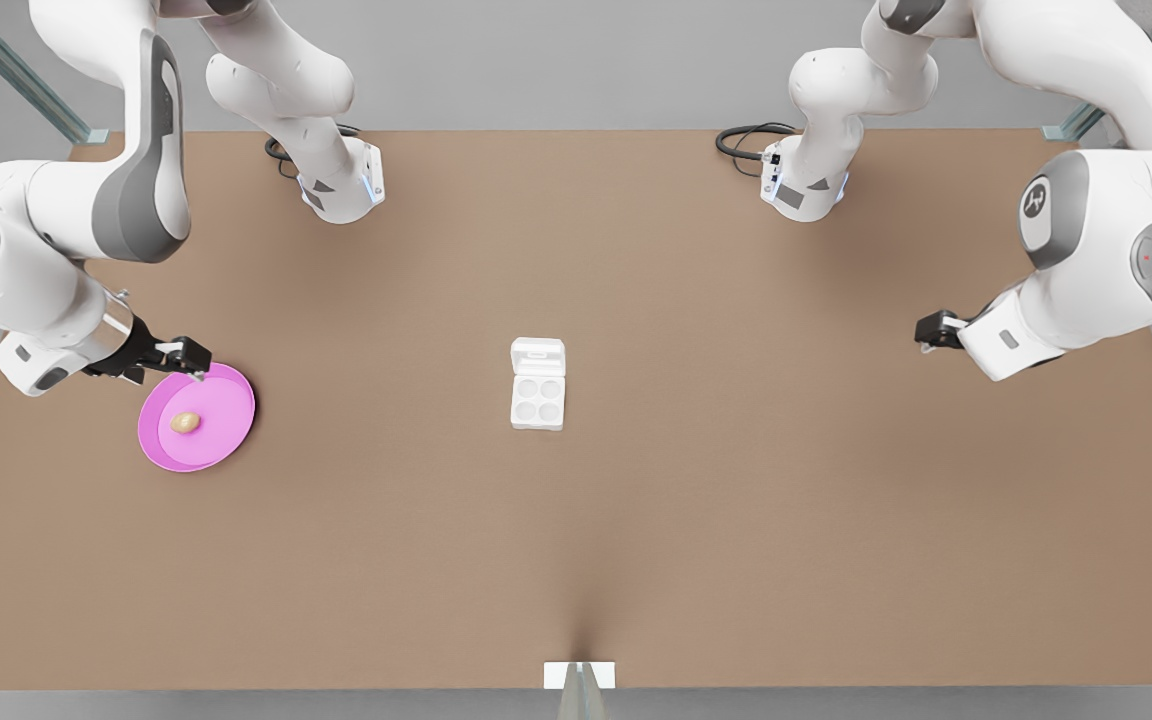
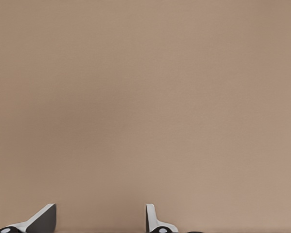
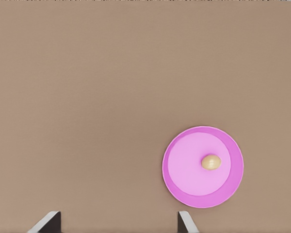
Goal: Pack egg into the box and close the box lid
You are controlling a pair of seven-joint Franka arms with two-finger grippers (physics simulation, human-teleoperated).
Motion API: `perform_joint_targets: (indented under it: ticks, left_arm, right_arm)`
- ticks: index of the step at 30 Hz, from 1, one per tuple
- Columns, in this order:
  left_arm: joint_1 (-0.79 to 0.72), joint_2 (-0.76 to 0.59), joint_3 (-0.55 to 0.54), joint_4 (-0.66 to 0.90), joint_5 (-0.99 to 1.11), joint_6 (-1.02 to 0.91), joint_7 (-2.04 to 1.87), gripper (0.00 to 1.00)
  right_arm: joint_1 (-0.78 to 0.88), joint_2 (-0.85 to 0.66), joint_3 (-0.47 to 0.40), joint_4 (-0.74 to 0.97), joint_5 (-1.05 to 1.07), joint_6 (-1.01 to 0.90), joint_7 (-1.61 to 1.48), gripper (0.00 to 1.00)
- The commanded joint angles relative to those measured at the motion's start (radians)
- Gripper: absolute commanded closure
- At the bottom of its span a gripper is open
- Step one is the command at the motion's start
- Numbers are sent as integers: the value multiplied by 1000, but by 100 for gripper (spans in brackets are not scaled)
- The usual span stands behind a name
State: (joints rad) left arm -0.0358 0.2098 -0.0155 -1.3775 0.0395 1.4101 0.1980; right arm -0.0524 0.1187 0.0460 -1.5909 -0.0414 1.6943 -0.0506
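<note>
The right wrist view cuts off all of the right gripper [image 3: 119, 225] but its two fingertips [image 3: 48, 223], which stand wide apart with nothing between them. In the front view this gripper [image 1: 198, 372] hangs over the far rim of the pink plate [image 1: 226, 440], on the front view's left, and its arm hides part of that rim.

The egg [image 1: 185, 422] lies on its side near the middle of the plate, not touched by the gripper. From the right wrist camera the egg [image 3: 211, 162] sits a little off the plate's [image 3: 184, 184] centre.

The box [image 1: 538, 400] rests on the brown counter [image 1: 736, 520], well to the right of the plate in the front view, with four empty cups showing. The box lid [image 1: 538, 357] lies open and flat on the far side of the cups.

The left gripper [image 1: 928, 335] hovers above the counter far to the right of the box. In the left wrist view its [image 2: 99, 221] jaws are wide and empty over bare counter [image 2: 145, 97], with just the tips visible.
</note>
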Motion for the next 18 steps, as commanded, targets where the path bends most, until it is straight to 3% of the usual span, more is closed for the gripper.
perform_joint_targets:
  ticks: [1, 5, 12, 15, 16, 18]
  left_arm:
    - [1, 0, 0, 0, 2, 1, 0, 0]
    - [1, 16, 0, 0, -1, 3, -2, 0]
    - [1, 31, 0, -2, -6, 13, 1, 0]
    - [1, 36, 0, -2, -7, 13, 1, 0]
    - [1, 37, 0, -2, -7, 13, 3, 0]
    - [1, 43, 0, -2, -7, 15, 4, 0]
  right_arm:
    - [0, 1, 0, 0, 0, 1, 0, 0]
    - [-35, 70, -8, -1, 61, 10, -74, 0]
    - [-73, 52, -12, -488, -21, 587, -44, 0]
    - [-102, 70, -54, -524, -77, 613, -46, 0]
    - [-127, 71, -55, -595, -80, 735, -51, 0]
    - [-182, 154, -54, -590, -86, 791, -49, 0]
